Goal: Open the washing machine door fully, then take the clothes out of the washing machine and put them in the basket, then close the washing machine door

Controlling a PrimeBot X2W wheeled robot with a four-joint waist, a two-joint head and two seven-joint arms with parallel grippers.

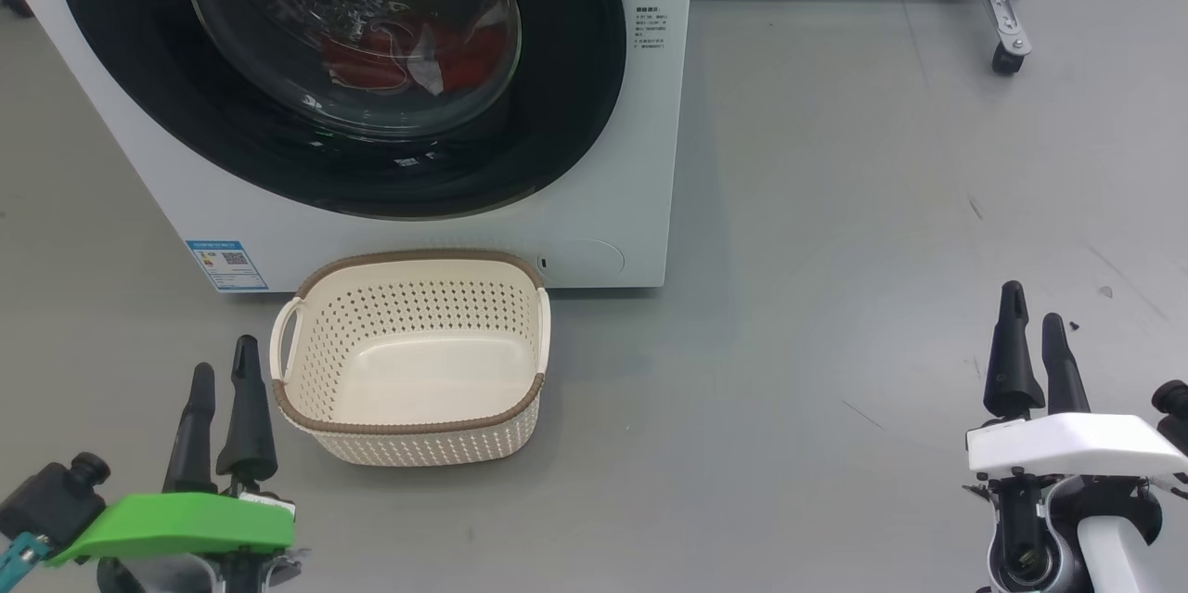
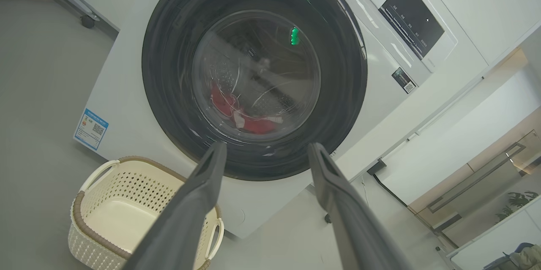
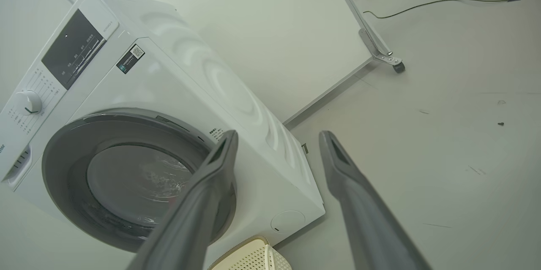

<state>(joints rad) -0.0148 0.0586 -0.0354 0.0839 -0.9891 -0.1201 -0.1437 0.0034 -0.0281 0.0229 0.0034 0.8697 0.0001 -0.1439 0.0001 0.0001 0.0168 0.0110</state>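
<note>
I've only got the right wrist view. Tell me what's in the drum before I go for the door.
Observer: The clothes, red with white trim, lie low in the drum behind the glass of the washing machine door.
Operator: Report the basket's inside. I see just a corner of it.
Observer: The basket is empty. It stands on the floor right in front of the washing machine.
Operator: Give me the left gripper.
Observer: The left gripper is open and holds nothing. In the head view it is at the basket's left side.
</note>
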